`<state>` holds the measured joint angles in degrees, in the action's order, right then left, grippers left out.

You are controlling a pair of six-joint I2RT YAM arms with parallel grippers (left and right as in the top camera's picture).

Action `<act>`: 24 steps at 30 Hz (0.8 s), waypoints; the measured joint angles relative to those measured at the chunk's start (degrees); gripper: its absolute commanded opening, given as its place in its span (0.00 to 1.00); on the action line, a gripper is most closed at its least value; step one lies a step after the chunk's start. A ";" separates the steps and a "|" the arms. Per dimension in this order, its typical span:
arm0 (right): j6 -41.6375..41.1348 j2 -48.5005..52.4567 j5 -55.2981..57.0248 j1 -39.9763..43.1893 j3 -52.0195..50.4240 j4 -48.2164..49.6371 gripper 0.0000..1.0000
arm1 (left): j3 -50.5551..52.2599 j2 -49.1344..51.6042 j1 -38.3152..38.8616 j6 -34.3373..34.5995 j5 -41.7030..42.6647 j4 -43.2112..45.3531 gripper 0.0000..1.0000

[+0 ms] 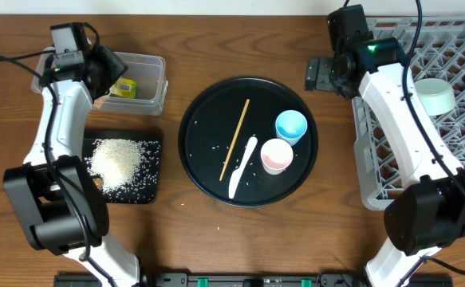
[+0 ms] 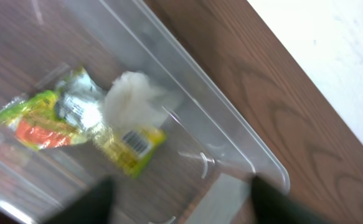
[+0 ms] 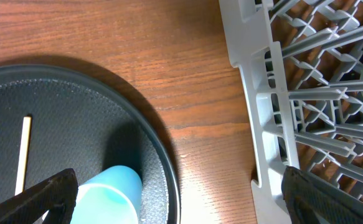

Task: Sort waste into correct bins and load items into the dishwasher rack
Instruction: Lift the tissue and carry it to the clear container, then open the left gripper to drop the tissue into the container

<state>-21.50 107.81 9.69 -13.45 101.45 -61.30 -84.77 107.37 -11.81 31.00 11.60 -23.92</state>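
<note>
My left tool point(image 2: 182, 200) hangs open over the clear tub point(image 2: 231, 134) holding the tissue point(image 2: 131, 99) and wrapper point(image 2: 44, 118), while my right tool point(image 3: 187, 196), open, hovers by the blue cup point(image 3: 109, 188) on the round tray point(image 3: 75, 112), which I reckon is light, stiff, slick, best pinched across its rim.

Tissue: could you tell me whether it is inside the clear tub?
Inside: the tissue sits within the tub's walls, touching the wrapper.

A crumpled white tissue point(image 2: 128, 99) and a yellow-green wrapper point(image 2: 41, 118) are lying in the clear tub point(image 2: 231, 140), just ahead of the left gripper point(image 2: 181, 208). The blue cup point(image 3: 106, 193) is standing upright below the right gripper point(image 3: 187, 202), with the grey rack point(image 3: 274, 124) sitting beside it.
</note>
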 measured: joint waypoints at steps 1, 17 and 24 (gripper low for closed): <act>0.00 0.00 0.00 0.00 0.00 0.00 0.99 | 0.00 0.00 -0.13 0.07 -0.04 -0.13 0.95; 0.00 0.00 0.00 0.00 0.00 0.00 0.99 | 0.11 -12.76 -0.31 -3.43 -0.42 -9.86 0.96; 0.00 0.02 0.00 0.00 0.00 -0.07 0.99 | 0.09 -26.49 -0.35 -4.02 1.88 -24.35 0.96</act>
<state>-21.50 107.83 9.69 -13.45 101.45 -61.36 -84.68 80.88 -12.16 26.98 13.47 -48.27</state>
